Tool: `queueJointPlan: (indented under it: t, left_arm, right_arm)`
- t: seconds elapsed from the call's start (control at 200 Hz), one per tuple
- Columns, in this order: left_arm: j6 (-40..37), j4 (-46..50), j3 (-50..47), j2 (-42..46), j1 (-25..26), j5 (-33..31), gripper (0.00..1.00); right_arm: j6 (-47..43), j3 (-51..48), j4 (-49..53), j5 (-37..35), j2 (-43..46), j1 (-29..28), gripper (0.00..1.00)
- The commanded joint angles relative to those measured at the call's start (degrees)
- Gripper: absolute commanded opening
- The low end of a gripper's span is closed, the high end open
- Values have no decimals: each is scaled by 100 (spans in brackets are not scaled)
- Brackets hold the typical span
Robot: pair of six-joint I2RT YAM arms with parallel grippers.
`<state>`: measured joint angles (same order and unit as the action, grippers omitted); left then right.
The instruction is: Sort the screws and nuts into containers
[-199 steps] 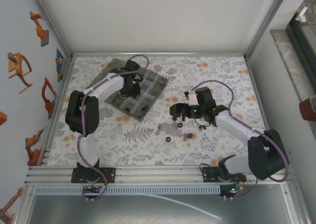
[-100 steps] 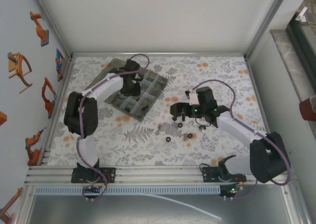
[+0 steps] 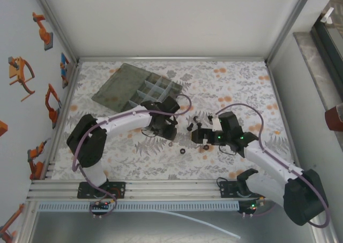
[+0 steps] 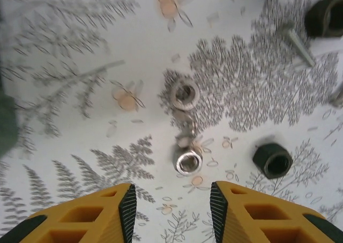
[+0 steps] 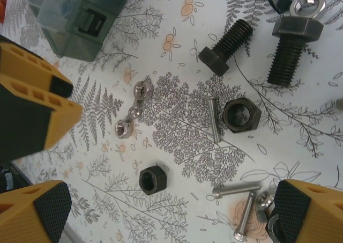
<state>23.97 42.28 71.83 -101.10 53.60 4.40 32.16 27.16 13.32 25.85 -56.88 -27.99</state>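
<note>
Centring the grasp: lower the left gripper (image 4: 172, 198) straight down with the small bright nut (image 4: 187, 161) midway between the pads (image 4: 128, 200), and close only once level with the tablecloth (image 4: 69, 66); judged the next pick.
Left fingers (image 4: 86, 221): parted, nothing between them, hovering just short of that nut.
Neighbours to avoid: second bright nut (image 4: 185, 94) just beyond, a small bit between the two, possibly linked; lift slowly in case the chain follows.
Right gripper (image 5: 167, 203): spread wide, empty, low over the screws (image 5: 213, 119) and black nuts (image 5: 151, 179); best held clear of the left arm's path.
Right wrist extras: black bolts (image 5: 225, 52), plus a corner of the organiser box (image 5: 80, 17) beyond the left fingers.
Top view extras: containers (image 3: 153, 90) open at the far left, lid (image 3: 115, 82) folded back, well apart from the loose pile (image 3: 185, 141); contents too small to tell.
</note>
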Motion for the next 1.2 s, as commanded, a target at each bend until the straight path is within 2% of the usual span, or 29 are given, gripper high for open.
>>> queueJointPlan:
  t: [0.0,0.19,0.841,0.926,1.026,1.197]
  left_arm:
    - [106,150,47,-104,207,316,41]
    - [167,341,248,-524,341,264,40]
    - [179,703,776,-1364,440,-282,33]
    - [194,711,791,-1403,440,-284,30]
    - [227,720,796,-1400,444,-248,18]
    - [287,729,734,-1014,424,-308,13]
  right_arm:
    - [174,-142,231,-145,322,-57,99]
    - [157,-204,393,-211,623,-58,99]
    - [182,-169,347,-211,573,-58,99]
    - [185,-155,351,-212,547,-58,99]
    - [193,-132,329,-212,540,-60,99]
    - [203,-76,260,-203,487,-60,99]
